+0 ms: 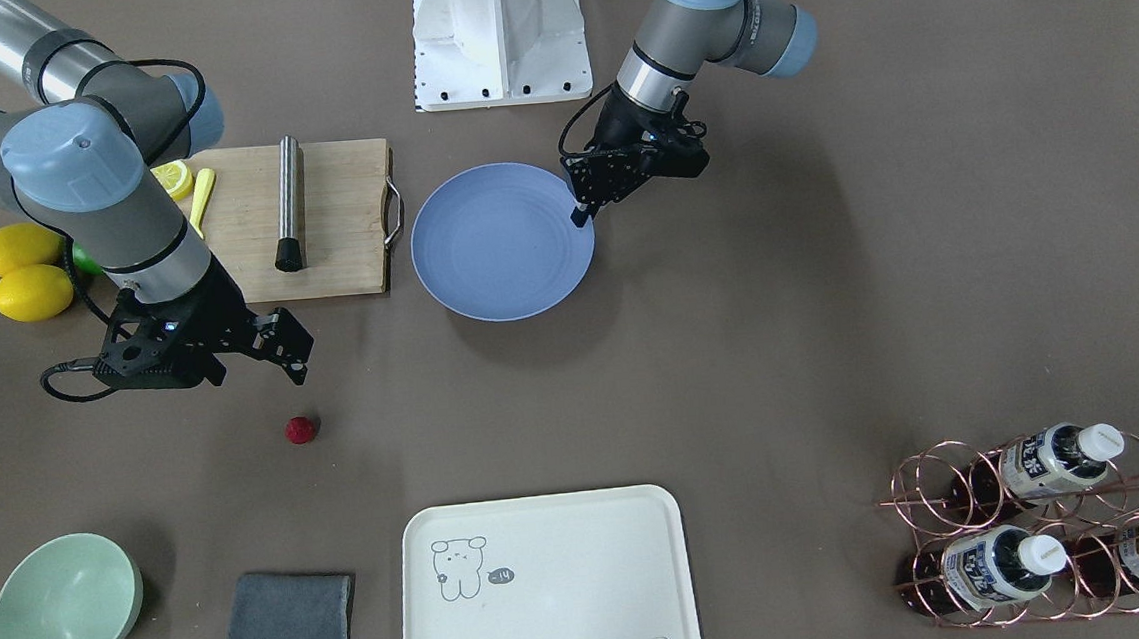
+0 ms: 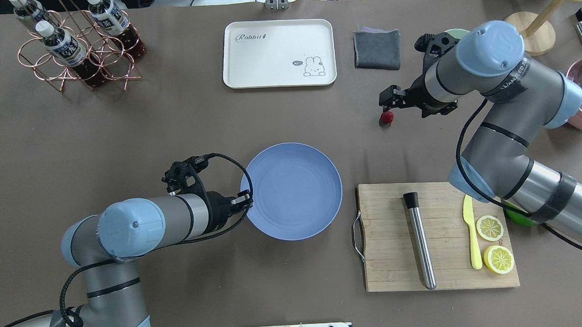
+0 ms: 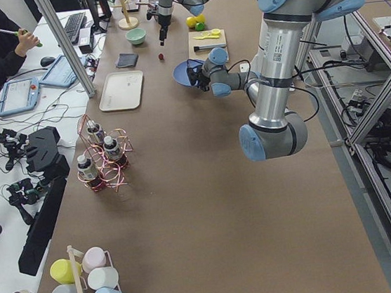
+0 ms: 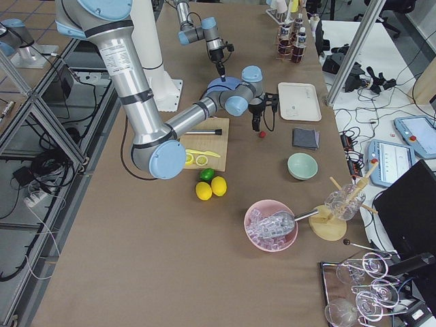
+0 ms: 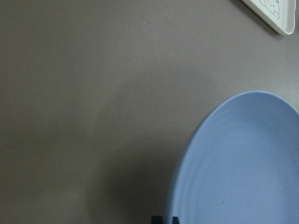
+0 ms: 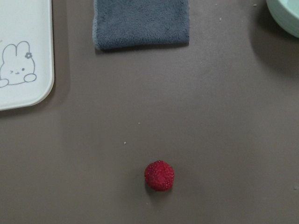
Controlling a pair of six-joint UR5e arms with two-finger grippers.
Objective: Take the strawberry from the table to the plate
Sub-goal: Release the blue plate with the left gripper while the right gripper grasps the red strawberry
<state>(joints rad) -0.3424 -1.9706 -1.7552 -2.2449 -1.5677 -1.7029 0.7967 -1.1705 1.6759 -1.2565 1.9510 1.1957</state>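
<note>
Brown-grey table (image 1: 782,345), stuff scattered round the edges, middle mostly bare. The right gripper (image 1: 300,371) points its fingers down at the table, and the strawberry (image 1: 301,430) lies on the bare surface just past the tips, not touched by anything. Those fingers are wide open. They're dark against the dark body, and the right wrist view shows none of them, only the berry low in the middle.

The left gripper (image 1: 580,219) has its fingers almost together with the blue plate's rim between them. In its own wrist view the two tips peek in side by side at the bottom edge. They sit right at the rim of the blue plate (image 1: 502,244), which has nothing on it.

Further out from the berry there's a grey cloth (image 1: 286,635), a cream tray (image 1: 549,602) and a green bowl (image 1: 66,605). The plate is well apart from the berry, next to a cutting board (image 1: 342,215) with a metal rod (image 1: 289,204) on it, lemons (image 1: 33,293) beyond.
</note>
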